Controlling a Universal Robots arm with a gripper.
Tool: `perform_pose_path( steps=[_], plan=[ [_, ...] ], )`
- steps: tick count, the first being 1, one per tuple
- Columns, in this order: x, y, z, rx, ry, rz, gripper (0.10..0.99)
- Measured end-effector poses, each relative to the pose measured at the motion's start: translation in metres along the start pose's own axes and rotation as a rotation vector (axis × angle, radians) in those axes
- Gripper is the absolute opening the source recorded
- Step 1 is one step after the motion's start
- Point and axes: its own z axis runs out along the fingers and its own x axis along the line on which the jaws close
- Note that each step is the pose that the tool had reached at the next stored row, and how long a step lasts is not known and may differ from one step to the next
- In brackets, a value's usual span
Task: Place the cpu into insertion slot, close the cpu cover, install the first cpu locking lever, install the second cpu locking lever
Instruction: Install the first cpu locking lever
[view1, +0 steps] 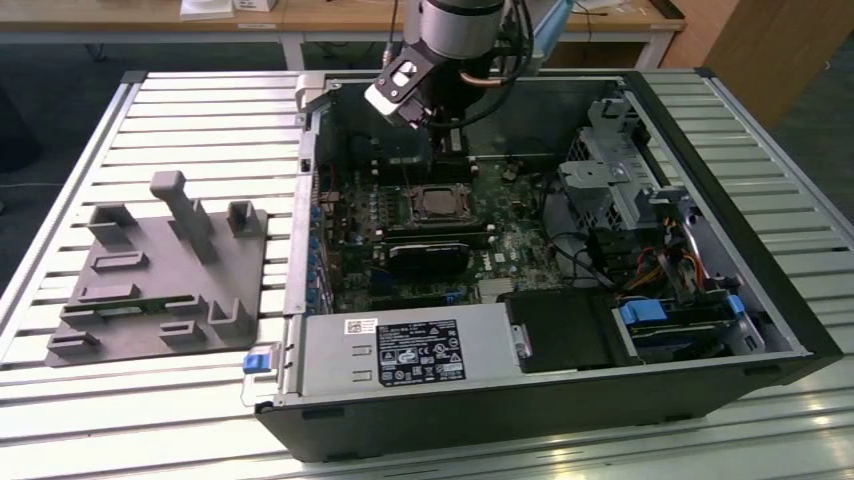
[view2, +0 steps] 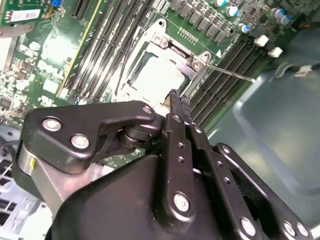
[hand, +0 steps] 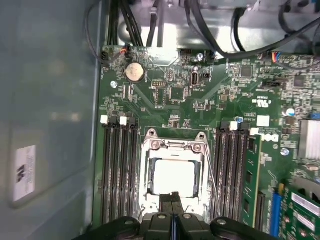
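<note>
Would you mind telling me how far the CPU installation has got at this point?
Done: the cpu sits in the insertion slot, and the cpu cover appears to lie flat around it. In hand: the shut tool hangs at the cover's edge. Left: one locking lever angles away from the cover in the second wrist view, apparently unlatched; the other lever's state I cannot tell.

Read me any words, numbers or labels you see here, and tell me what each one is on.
Big label on the power supply: print too small to read.
White sticker on the case wall: blurred, unreadable.
White markings on the motherboard: too small to read.
No text reads clearly.
</note>
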Motion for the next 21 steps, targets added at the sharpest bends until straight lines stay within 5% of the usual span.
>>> perform_pose_path(
  steps=[7, 16, 21],
  plan=[
    [0.0012, -0.0004, -0.0182, -0.001, 0.0000, 0.000, 0.114],
    [0.0012, -0.0005, -0.0179, -0.006, -0.0017, -0.009, 0.114],
    [0.0012, -0.0006, -0.0171, -0.006, -0.0029, -0.083, 0.114]
  ],
)
